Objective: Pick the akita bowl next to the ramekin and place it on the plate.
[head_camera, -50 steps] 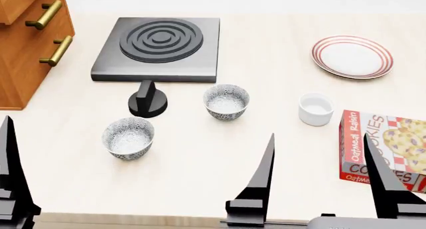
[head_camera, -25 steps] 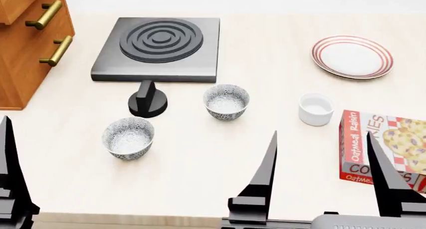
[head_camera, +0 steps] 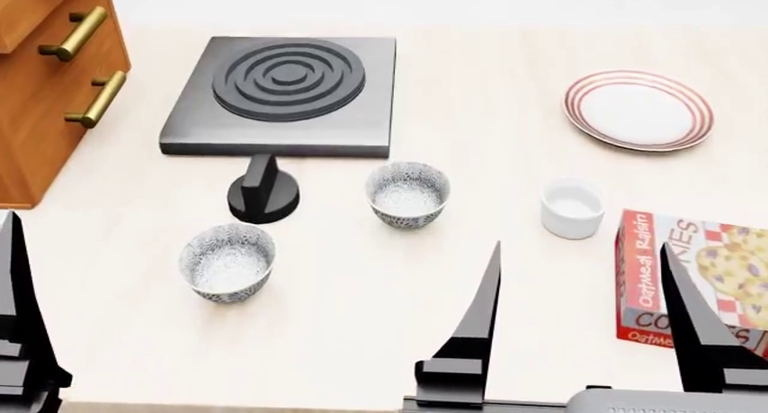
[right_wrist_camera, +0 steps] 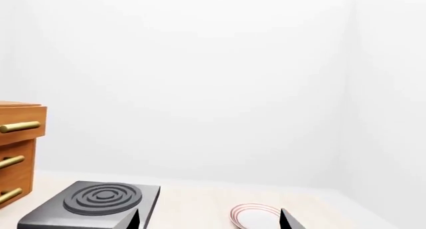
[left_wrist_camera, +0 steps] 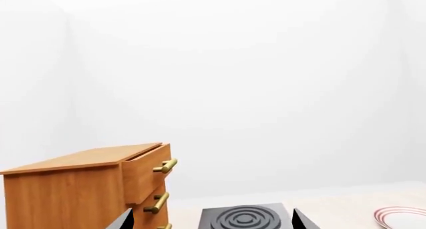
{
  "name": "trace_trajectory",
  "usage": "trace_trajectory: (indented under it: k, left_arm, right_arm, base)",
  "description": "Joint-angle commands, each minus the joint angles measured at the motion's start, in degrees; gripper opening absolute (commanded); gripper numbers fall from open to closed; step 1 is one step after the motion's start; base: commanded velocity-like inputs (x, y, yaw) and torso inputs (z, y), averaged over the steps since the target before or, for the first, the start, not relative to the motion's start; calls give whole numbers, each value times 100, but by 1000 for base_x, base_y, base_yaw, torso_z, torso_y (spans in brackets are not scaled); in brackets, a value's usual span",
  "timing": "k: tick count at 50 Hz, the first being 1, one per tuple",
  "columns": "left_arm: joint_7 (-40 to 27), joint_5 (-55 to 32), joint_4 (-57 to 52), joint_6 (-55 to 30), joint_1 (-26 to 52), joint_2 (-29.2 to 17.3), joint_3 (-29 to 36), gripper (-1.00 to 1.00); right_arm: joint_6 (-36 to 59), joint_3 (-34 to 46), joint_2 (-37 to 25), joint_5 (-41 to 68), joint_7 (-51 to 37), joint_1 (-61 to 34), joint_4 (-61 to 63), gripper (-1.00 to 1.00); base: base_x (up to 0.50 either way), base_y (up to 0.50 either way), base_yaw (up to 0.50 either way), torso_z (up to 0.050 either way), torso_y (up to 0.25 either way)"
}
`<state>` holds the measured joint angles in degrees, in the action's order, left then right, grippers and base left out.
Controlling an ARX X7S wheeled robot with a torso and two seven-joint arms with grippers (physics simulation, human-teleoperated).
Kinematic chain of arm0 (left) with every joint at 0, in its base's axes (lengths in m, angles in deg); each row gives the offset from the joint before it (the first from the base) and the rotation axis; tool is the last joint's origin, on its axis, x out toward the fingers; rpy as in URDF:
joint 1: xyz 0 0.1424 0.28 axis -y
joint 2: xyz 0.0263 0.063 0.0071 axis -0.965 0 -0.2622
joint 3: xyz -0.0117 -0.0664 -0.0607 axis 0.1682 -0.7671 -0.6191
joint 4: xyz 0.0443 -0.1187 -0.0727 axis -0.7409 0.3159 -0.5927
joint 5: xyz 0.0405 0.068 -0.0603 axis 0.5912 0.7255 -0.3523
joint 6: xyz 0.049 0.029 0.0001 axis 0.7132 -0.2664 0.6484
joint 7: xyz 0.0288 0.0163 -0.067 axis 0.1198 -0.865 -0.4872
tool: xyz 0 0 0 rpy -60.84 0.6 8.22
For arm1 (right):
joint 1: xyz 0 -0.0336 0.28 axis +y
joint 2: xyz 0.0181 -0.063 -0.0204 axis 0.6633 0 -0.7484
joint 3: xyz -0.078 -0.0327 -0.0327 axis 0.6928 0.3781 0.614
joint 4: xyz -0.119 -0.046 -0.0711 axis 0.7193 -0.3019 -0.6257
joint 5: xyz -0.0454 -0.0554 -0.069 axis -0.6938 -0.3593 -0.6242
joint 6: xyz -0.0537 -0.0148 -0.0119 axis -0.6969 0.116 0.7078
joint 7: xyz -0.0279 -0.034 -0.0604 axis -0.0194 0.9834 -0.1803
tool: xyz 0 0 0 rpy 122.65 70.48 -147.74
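- Room's just plain white walls all round, nothing else to it, and everything sits on one pale wood-look counter [head_camera: 504,278].
- Wooden drawer cabinet [head_camera: 42,80] with brass handles takes up the counter's far left corner, one drawer looks slightly pulled out in the left wrist view.
- Dark square hotplate [head_camera: 282,94] with concentric rings sits just beside the cabinet toward the back edge, and a black knob thing [head_camera: 263,195] stands right in front of it.
- The plate [head_camera: 638,110], white with red rings, is near the far right of the counter and has nothing on it.
- Oatmeal raisin cookie box [head_camera: 693,282] lies flat at the right edge.
- The akita bowl [head_camera: 408,193] is mid-counter, white with dense grey-black speckle inside and out, upright, empty as far as I can see, ramekin on its right side.
- Its look-alike bowl [head_camera: 228,262] is nearer the front edge, further left, also empty.
- The ramekin [head_camera: 573,208], plain glossy white, stands between the akita bowl and the cookie box, empty.
- Right gripper [head_camera: 588,291] hangs over the front edge with fingers spread wide, gripping nothing.
- Left gripper [left_wrist_camera: 211,220]: only finger tips show, spread apart, nothing between them.
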<state>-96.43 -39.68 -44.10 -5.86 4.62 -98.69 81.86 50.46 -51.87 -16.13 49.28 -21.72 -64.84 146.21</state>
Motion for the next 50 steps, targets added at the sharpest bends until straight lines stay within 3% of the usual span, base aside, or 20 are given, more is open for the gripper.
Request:
trace_trajectory:
  k: [1,50]
  left_arm:
    - [-18,61,35,65,-15,-47,79,100]
    - [-131,46,57,167,87,-133,271,100]
  right_arm:
    - [-88,21,-53,36,-20,18,-36,100]
    - [-353,106,-231,98,-185,60,-33,100]
  base:
    - [125,0,0,0,0]
    - [126,0,0,0,0]
